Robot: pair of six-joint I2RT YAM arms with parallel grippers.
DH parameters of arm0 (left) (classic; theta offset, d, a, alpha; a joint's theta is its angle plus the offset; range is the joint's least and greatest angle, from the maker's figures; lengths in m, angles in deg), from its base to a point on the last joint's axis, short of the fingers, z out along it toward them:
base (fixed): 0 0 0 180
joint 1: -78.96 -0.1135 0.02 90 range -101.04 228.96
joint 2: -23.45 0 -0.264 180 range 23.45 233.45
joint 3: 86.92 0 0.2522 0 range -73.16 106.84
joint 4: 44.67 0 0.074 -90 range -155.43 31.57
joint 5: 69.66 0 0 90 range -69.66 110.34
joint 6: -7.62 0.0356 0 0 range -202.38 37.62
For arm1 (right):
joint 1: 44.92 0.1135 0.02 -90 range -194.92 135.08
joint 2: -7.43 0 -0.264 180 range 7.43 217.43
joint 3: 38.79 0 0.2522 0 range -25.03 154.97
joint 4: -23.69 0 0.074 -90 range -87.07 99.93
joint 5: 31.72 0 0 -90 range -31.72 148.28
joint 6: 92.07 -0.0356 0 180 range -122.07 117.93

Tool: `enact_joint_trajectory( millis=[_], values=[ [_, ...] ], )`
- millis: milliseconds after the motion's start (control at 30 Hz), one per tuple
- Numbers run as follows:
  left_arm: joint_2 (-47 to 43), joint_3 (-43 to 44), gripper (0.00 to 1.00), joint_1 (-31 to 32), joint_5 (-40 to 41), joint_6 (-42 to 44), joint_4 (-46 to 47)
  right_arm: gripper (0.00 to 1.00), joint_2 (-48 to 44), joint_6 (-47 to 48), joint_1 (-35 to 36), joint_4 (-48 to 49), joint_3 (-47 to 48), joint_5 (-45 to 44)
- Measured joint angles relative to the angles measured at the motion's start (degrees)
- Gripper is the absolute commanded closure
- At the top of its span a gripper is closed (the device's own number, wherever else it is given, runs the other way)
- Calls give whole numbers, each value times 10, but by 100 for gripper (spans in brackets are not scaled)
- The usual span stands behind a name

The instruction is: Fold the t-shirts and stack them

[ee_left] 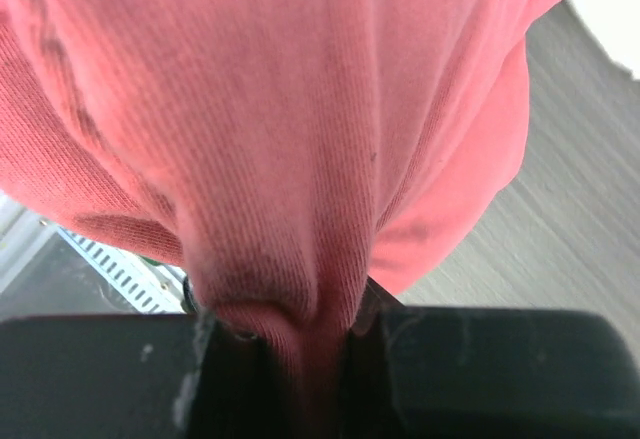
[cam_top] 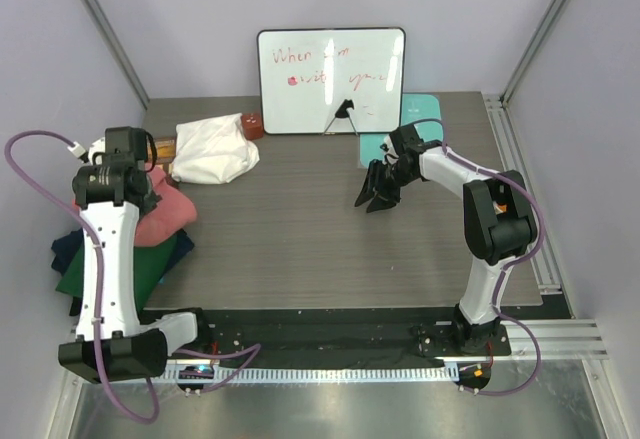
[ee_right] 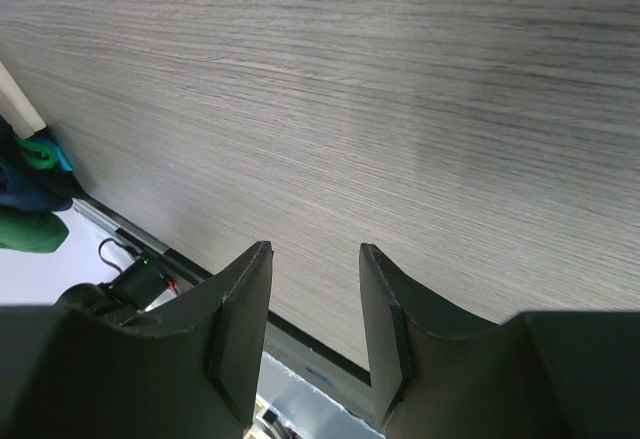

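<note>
The left gripper (ee_left: 300,334) pinches a bunched fold of the pink shirt (ee_left: 300,109). The ribbed cloth spreads beyond its fingers in soft creases. The right gripper (ee_right: 315,299) stands spread above the table (ee_right: 350,79).

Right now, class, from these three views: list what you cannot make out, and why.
Top view: the left gripper, hidden under its own wrist.
Top view: how many navy t-shirts are in the pile; the salmon-pink t-shirt, dark green t-shirt and left arm cover them.
Top view: the whiteboard writing, too small to read.
Left wrist view: the rest of the pile, blocked by pink cloth filling the frame.
</note>
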Motion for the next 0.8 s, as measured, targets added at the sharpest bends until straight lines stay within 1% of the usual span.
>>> enact_joint_trajectory(
  millis=[167, 400, 533, 633, 733, 800],
  values=[
    [-4, 41, 100, -2, 49, -10, -3, 54, 0, 2, 0, -3, 0, 9],
    [-52, 42, 100, -3, 102, -52, -4, 54, 5, 2, 0, -3, -1, 14],
    [-85, 7, 100, -7, 113, -76, -3, 54, 12, 2, 0, -3, -2, 15],
    [-119, -42, 98, -17, 109, -86, -5, 54, 16, 2, 0, -4, -4, 18],
    [-134, -49, 98, -34, 106, -98, -8, 54, 17, 2, 0, -4, -6, 21],
    [-132, -49, 90, -40, 105, -105, -9, 55, 17, 2, 0, -4, -6, 25]
  ],
)
